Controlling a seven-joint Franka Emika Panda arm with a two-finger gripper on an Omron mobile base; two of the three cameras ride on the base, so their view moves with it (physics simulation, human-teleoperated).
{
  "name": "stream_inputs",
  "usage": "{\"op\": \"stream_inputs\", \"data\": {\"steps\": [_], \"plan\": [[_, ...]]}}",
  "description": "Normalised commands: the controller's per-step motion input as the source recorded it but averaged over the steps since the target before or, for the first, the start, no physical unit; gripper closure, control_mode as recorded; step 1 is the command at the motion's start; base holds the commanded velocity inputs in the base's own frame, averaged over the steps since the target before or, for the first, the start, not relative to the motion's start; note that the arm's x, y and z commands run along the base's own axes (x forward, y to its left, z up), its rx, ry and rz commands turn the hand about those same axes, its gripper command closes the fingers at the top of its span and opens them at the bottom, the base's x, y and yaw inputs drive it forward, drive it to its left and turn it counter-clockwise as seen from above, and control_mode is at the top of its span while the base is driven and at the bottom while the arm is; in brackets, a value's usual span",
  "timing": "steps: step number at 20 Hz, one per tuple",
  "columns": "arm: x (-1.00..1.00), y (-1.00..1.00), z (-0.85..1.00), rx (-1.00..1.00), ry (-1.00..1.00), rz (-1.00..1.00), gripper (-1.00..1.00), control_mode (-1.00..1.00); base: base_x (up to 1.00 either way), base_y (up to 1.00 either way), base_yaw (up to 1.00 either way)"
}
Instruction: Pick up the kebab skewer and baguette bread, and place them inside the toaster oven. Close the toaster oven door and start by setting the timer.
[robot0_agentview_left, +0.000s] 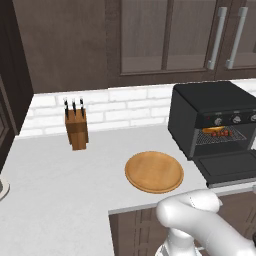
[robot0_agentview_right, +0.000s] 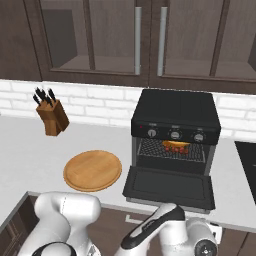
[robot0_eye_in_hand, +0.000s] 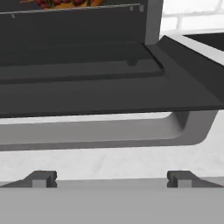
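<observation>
The black toaster oven (robot0_agentview_left: 215, 107) (robot0_agentview_right: 175, 115) stands on the counter with its door (robot0_agentview_left: 230, 167) (robot0_agentview_right: 170, 186) (robot0_eye_in_hand: 87, 94) dropped flat. On the wire rack inside lie the orange baguette bread (robot0_agentview_left: 214, 129) (robot0_agentview_right: 176, 144) and, just in front of it, the red-brown kebab skewer (robot0_agentview_left: 223, 133) (robot0_agentview_right: 179, 149) (robot0_eye_in_hand: 61, 2). In the hand view my gripper (robot0_eye_in_hand: 113, 179) is open and empty, low at the counter's front edge. It faces the door's light handle bar (robot0_eye_in_hand: 109, 133) from just below, with the fingertips (robot0_eye_in_hand: 43, 178) spread wide and apart from the bar.
A round wooden board (robot0_agentview_left: 154, 171) (robot0_agentview_right: 93, 170) lies left of the oven. A knife block (robot0_agentview_left: 76, 127) (robot0_agentview_right: 51, 117) stands by the brick backsplash. Three knobs (robot0_agentview_right: 175, 134) run along the oven's front. A dark cooktop (robot0_agentview_right: 247, 160) sits right of it.
</observation>
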Motion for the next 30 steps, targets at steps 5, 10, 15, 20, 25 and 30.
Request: {"op": "stream_inputs", "data": {"steps": [5, 10, 15, 20, 25, 30], "plan": [[0.08, 0.0, 0.01, 0.03, -0.11, 0.0, -1.0, -1.0, 0.0, 0.0, 0.0], [0.09, 0.0, 0.0, 0.01, -0.06, 0.0, -1.0, -1.0, 0.0, 0.0, 0.0], [0.03, 0.0, 0.01, 0.0, -0.02, 0.0, -1.0, -1.0, 0.0, 0.0, 0.0], [-0.1, 0.0, 0.06, 0.0, 0.0, 0.0, -1.0, -1.0, 0.0, 0.0, 0.0], [-0.09, 0.0, 0.12, 0.0, 0.0, 0.0, -1.0, -1.0, 0.0, 0.0, 0.0], [0.0, 0.08, 0.08, -0.01, 0.0, 0.0, -1.0, -1.0, 0.0, 0.0, 0.0]]}}
